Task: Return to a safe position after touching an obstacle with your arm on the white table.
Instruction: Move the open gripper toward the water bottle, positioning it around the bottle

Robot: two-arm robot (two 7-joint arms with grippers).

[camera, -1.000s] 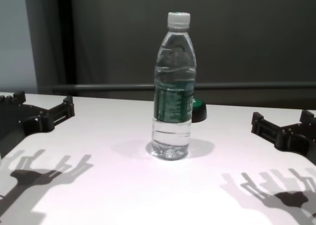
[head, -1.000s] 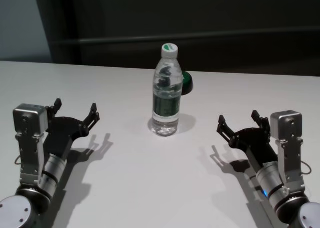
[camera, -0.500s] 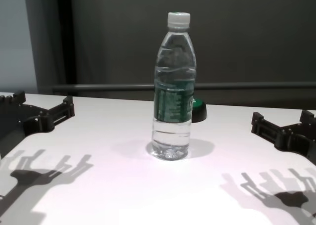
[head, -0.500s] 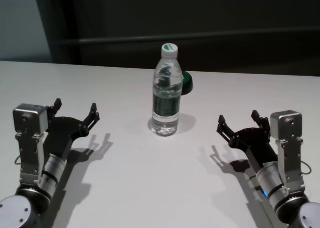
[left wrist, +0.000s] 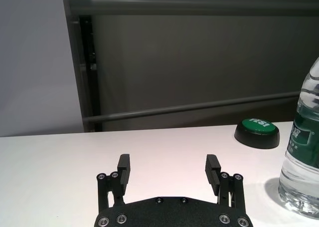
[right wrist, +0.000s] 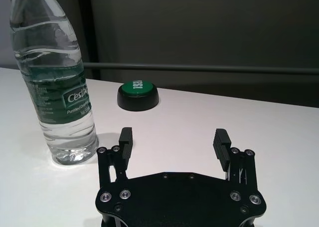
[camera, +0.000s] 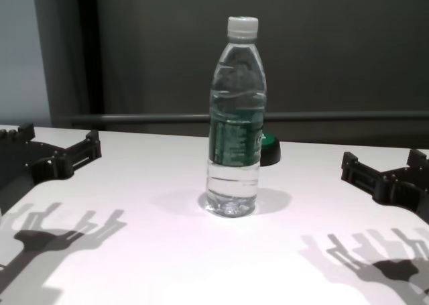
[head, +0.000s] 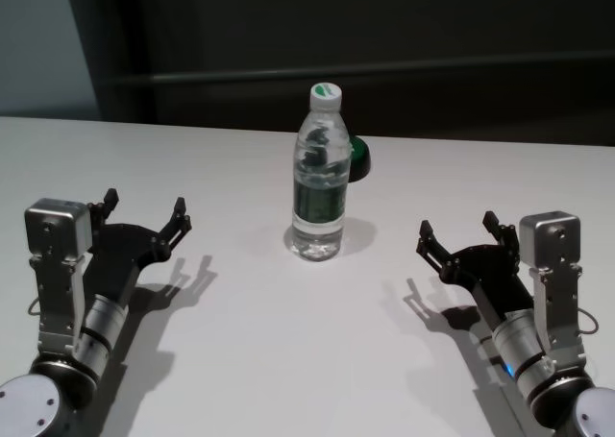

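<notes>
the left gripper (head: 144, 214) and right gripper (head: 459, 233) both hovered low over the white table (head: 288, 341), fingers spread wide and empty. by the look of it neither arm had made contact, so the next move called for a sideways reach. the obstacle (head: 320, 173) stood upright between them, well apart from each, a green button (head: 357, 158) just behind it.

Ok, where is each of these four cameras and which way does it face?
Head: high, looking down at bottle, white table; both arms show.
Chest: low, level with bottle; both grippers at the edges.
Left wrist: behind open left gripper, facing button.
Right wrist: behind open right gripper.
All share the bottle.
</notes>
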